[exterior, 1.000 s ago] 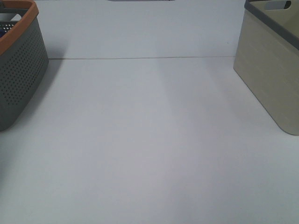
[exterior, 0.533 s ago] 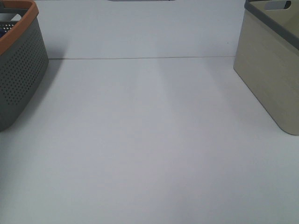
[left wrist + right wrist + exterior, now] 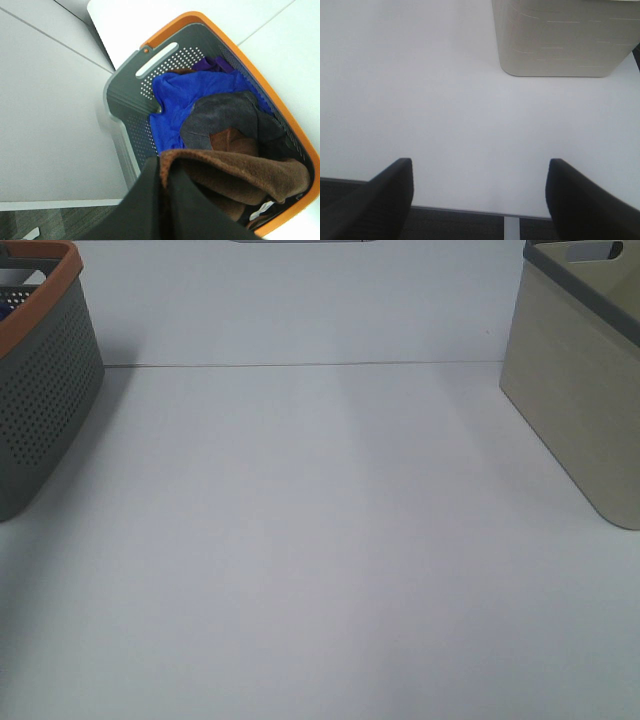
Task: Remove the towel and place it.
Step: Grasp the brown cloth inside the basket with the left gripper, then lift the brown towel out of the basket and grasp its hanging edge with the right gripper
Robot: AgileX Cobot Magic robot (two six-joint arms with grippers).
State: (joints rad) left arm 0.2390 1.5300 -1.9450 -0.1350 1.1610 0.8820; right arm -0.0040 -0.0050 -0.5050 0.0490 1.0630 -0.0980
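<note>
In the left wrist view my left gripper (image 3: 164,163) is shut, with a brown towel (image 3: 240,175) pinched at its fingertips. It hangs over the grey basket with an orange rim (image 3: 125,95). The basket also holds a blue cloth (image 3: 175,100), a dark grey cloth (image 3: 225,115) and a purple one (image 3: 210,64). My right gripper (image 3: 480,197) is open and empty above bare white table near its front edge. Neither gripper shows in the exterior high view.
The grey basket (image 3: 40,390) stands at the table's far left, a beige basket (image 3: 575,390) at the far right; the beige one also shows in the right wrist view (image 3: 560,40). White tabletop (image 3: 320,540) lies between them.
</note>
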